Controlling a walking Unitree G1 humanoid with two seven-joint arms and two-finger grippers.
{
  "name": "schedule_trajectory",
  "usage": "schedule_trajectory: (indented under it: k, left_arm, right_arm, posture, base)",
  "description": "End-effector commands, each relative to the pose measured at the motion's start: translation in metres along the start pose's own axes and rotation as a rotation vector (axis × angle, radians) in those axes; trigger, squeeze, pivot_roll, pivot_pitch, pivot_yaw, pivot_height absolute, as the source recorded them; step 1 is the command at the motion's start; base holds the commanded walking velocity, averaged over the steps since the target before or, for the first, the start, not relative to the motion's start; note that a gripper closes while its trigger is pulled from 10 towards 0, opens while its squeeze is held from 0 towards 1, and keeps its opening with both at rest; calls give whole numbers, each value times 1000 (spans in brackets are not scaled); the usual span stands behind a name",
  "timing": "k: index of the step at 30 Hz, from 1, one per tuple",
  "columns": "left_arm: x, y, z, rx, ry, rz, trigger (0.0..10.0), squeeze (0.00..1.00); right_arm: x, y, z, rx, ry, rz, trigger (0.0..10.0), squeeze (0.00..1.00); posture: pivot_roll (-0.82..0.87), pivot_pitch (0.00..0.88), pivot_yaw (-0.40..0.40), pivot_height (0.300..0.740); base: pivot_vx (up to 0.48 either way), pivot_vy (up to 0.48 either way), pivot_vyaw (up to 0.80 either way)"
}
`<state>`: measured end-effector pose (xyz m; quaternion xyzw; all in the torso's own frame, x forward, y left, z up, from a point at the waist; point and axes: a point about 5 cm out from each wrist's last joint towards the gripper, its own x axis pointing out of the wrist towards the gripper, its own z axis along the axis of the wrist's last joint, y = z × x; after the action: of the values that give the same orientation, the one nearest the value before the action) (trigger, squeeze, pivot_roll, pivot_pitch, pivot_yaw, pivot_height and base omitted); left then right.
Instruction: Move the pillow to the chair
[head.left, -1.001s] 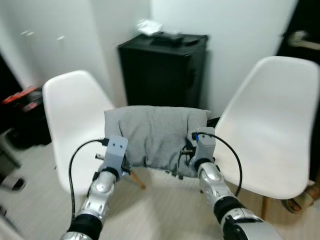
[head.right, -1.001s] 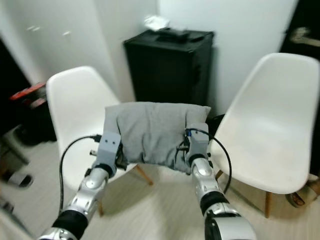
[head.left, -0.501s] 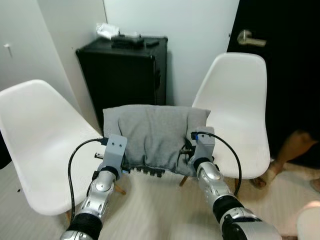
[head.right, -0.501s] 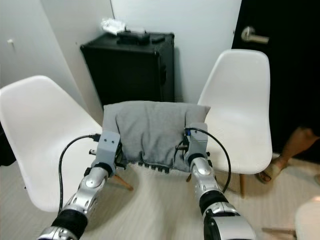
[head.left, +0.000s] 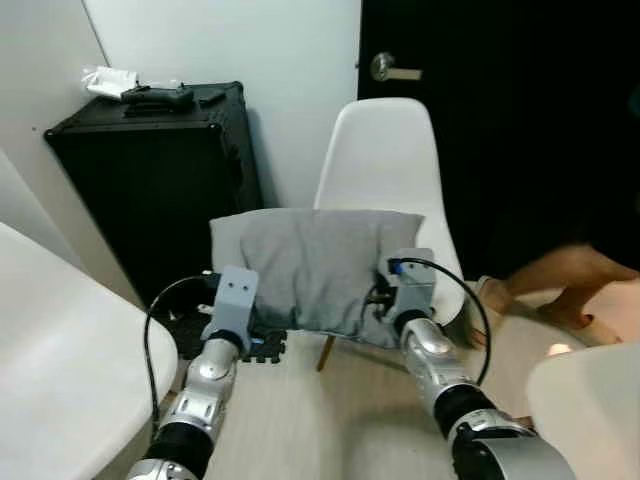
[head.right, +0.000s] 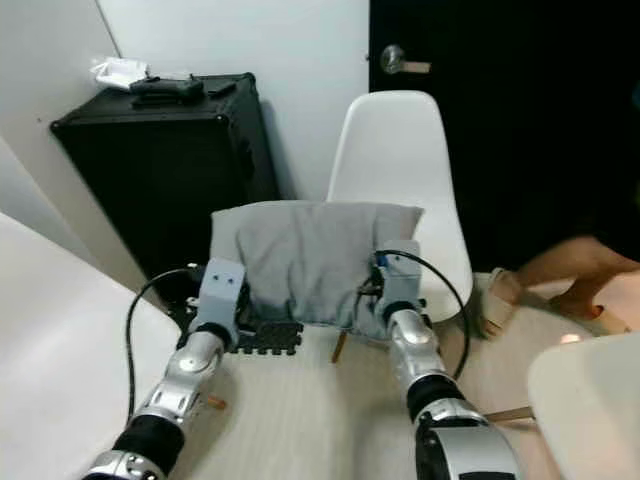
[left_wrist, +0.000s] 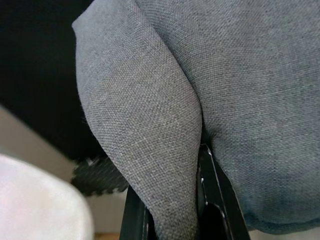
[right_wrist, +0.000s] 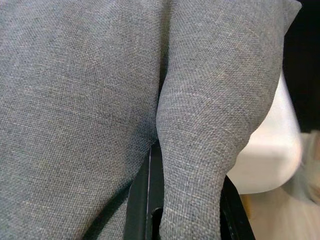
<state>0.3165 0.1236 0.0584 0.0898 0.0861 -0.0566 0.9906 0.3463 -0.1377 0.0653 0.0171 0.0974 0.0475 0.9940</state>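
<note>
I hold a grey pillow (head.left: 310, 268) up in the air in front of me with both arms. My left gripper (head.left: 240, 318) is shut on a fold at the pillow's left edge (left_wrist: 150, 150), and my right gripper (head.left: 392, 312) is shut on a fold at its right edge (right_wrist: 200, 150). A white chair (head.left: 385, 170) stands just behind the pillow, its seat partly hidden by the cloth. Black fingers (left_wrist: 212, 200) clamp the grey fabric in the left wrist view, and the right wrist view has the same grip with the white seat (right_wrist: 265, 160) beyond.
A black case (head.left: 150, 180) with small items on top stands at the back left against the wall. Another white chair seat (head.left: 60, 380) lies at the near left, a white edge (head.left: 590, 400) at the near right. A person's feet (head.left: 555, 285) rest on the floor by the dark door (head.left: 500, 120).
The camera has swung right: the case and the left chair slid left, and the right chair now stands behind the pillow. Both grippers keep the same hold on the pillow.
</note>
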Motion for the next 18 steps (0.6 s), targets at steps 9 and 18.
schedule_trajectory:
  k: [9, 18]
  left_arm:
    - [3, -1, 8, -1, -36, -21, 10000, 0]
    - [6, 6, 12, -4, -43, 6, 10000, 0]
  right_arm:
    - [3, 26, 4, -14, -16, 87, 10000, 0]
    - [5, 29, 6, -27, -9, 88, 10000, 0]
  posture:
    - [41, 0, 55, 731]
    - [59, 0, 22, 731]
  base:
    - [0, 0, -800]
    - [0, 0, -800]
